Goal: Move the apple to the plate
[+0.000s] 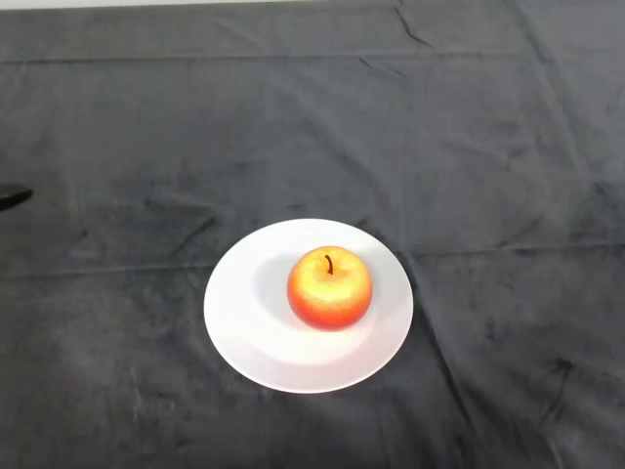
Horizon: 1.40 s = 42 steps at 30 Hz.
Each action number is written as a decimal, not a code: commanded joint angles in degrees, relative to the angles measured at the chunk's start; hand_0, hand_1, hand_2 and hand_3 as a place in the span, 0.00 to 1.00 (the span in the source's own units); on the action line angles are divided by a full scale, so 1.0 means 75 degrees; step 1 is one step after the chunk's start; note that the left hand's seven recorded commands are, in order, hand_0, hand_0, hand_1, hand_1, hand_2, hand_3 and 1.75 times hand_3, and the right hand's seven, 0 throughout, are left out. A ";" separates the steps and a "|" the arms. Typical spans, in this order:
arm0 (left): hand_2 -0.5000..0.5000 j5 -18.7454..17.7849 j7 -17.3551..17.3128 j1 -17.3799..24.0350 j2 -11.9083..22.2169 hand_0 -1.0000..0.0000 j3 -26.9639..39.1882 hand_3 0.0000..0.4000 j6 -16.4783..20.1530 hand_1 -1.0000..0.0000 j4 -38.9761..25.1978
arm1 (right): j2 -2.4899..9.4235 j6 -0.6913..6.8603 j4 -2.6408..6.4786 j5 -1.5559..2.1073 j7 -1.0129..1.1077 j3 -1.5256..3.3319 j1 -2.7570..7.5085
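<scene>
The apple (329,287) sits on the white plate (244,337), a little right of the plate's middle, upright with its dark stem pointing up. Its skin is red around the sides and lower half and yellow-orange on top near the stem. It throws a soft shadow onto the plate to its left.

The plate rests flat on the table (508,147), which is covered by a dark grey cloth (117,391) with creases and folds running across it. The plate lies slightly below the middle of the head view, with bare cloth all round it.

At the far left edge of the view, above the level of the plate, a small black tip pokes in over the cloth. That is all I can see of the robot hand (14,197); so little of it shows that I cannot tell whether its fingers are spread, pressed together or curled. It holds nothing that I can see.

The apple is well apart from the robot hand: it lies off to the hand's right and nearer the robot, with a wide stretch of cloth and the left rim of the plate between them. Nothing touches the apple but the plate beneath it.
</scene>
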 commanded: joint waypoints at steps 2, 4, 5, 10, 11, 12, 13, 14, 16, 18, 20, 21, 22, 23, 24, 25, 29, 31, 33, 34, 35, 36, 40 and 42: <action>0.50 -0.0130 0.0198 -0.0225 0.0651 1.00 0.0389 0.00 -0.0193 1.00 0.0274 | -0.0161 -0.0038 -0.0201 0.0109 0.0003 -0.0107 -0.0160; 0.50 -0.0153 0.0261 -0.0213 0.0713 1.00 0.0503 0.00 -0.0198 1.00 0.0313 | -0.0162 -0.0039 -0.0197 0.0109 0.0005 -0.0108 -0.0162; 0.50 -0.0169 0.0282 -0.0202 0.0747 1.00 0.0558 0.00 -0.0201 1.00 0.0327 | -0.0163 -0.0039 -0.0195 0.0109 0.0006 -0.0109 -0.0163; 0.50 -0.0252 0.0376 -0.0129 0.0914 1.00 0.0834 0.00 -0.0228 1.00 0.0378 | -0.0167 -0.0041 -0.0184 0.0110 0.0011 -0.0111 -0.0166; 0.50 -0.0268 0.0391 -0.0114 0.0943 1.00 0.0884 0.00 -0.0232 1.00 0.0383 | -0.0167 -0.0041 -0.0182 0.0110 0.0012 -0.0112 -0.0167; 0.50 -0.0292 0.0399 -0.0093 0.0981 1.00 0.0942 0.00 -0.0238 1.00 0.0387 | -0.0168 -0.0042 -0.0180 0.0110 0.0013 -0.0112 -0.0168; 0.50 -0.0311 0.0401 -0.0076 0.1009 1.00 0.0986 0.00 -0.0243 1.00 0.0389 | -0.0168 -0.0042 -0.0179 0.0110 0.0013 -0.0113 -0.0168; 0.50 -0.0335 0.0413 -0.0052 0.1047 1.00 0.1050 0.00 -0.0254 1.00 0.0396 | -0.0169 -0.0043 -0.0176 0.0111 0.0014 -0.0113 -0.0169; 0.50 -0.0368 0.0442 -0.0016 0.1097 1.00 0.1151 0.00 -0.0285 1.00 0.0419 | -0.0171 -0.0043 -0.0172 0.0111 0.0016 -0.0114 -0.0171; 0.50 -0.0393 0.0471 0.0012 0.1134 1.00 0.1237 0.00 -0.0318 1.00 0.0450 | -0.0172 -0.0044 -0.0169 0.0111 0.0018 -0.0115 -0.0172; 0.50 -0.0421 0.0501 0.0032 0.1174 1.00 0.1329 0.00 -0.0343 1.00 0.0484 | -0.0173 -0.0045 -0.0165 0.0111 0.0019 -0.0116 -0.0173; 0.50 -0.0430 0.0516 0.0037 0.1188 1.00 0.1364 0.00 -0.0350 1.00 0.0499 | -0.0174 -0.0045 -0.0164 0.0111 0.0020 -0.0117 -0.0174; 0.50 -0.0442 0.0527 0.0043 0.1204 1.00 0.1400 0.00 -0.0358 1.00 0.0513 | -0.0174 -0.0046 -0.0162 0.0111 0.0021 -0.0117 -0.0174; 0.50 -0.0456 0.0542 0.0050 0.1223 1.00 0.1447 0.00 -0.0370 1.00 0.0534 | -0.0175 -0.0046 -0.0160 0.0111 0.0022 -0.0117 -0.0175; 0.50 -0.0468 0.0550 0.0057 0.1237 1.00 0.1483 0.00 -0.0383 1.00 0.0554 | -0.0175 -0.0047 -0.0159 0.0111 0.0022 -0.0118 -0.0176; 0.50 -0.0480 0.0556 0.0064 0.1250 1.00 0.1518 0.00 -0.0398 1.00 0.0577 | -0.0176 -0.0047 -0.0157 0.0111 0.0023 -0.0118 -0.0176; 0.50 -0.0538 0.0567 0.0085 0.1305 1.00 0.1670 0.00 -0.0469 1.00 0.0702 | -0.0178 -0.0049 -0.0150 0.0111 0.0026 -0.0120 -0.0179; 0.50 -0.0569 0.0556 0.0089 0.1334 1.00 0.1735 0.00 -0.0489 1.00 0.0760 | -0.0179 -0.0049 -0.0147 0.0111 0.0028 -0.0121 -0.0180; 0.50 -0.0606 0.0540 0.0090 0.1369 1.00 0.1807 0.00 -0.0502 1.00 0.0821 | -0.0181 -0.0050 -0.0143 0.0111 0.0029 -0.0122 -0.0182; 0.50 -0.0623 0.0536 0.0088 0.1385 1.00 0.1841 0.00 -0.0505 1.00 0.0852 | -0.0181 -0.0050 -0.0141 0.0111 0.0030 -0.0122 -0.0182; 0.50 -0.0638 0.0531 0.0088 0.1400 1.00 0.1871 0.00 -0.0508 1.00 0.0876 | -0.0182 -0.0051 -0.0139 0.0111 0.0031 -0.0123 -0.0183; 0.50 -0.0651 0.0527 0.0087 0.1411 1.00 0.1897 0.00 -0.0510 1.00 0.0897 | -0.0182 -0.0051 -0.0138 0.0111 0.0032 -0.0123 -0.0183; 0.50 -0.0707 0.0511 0.0091 0.1465 1.00 0.2012 0.00 -0.0523 1.00 0.0986 | -0.0185 -0.0053 -0.0131 0.0111 0.0035 -0.0125 -0.0186; 0.50 -0.0730 0.0504 0.0098 0.1487 1.00 0.2065 0.00 -0.0539 1.00 0.1031 | -0.0186 -0.0053 -0.0128 0.0111 0.0037 -0.0126 -0.0187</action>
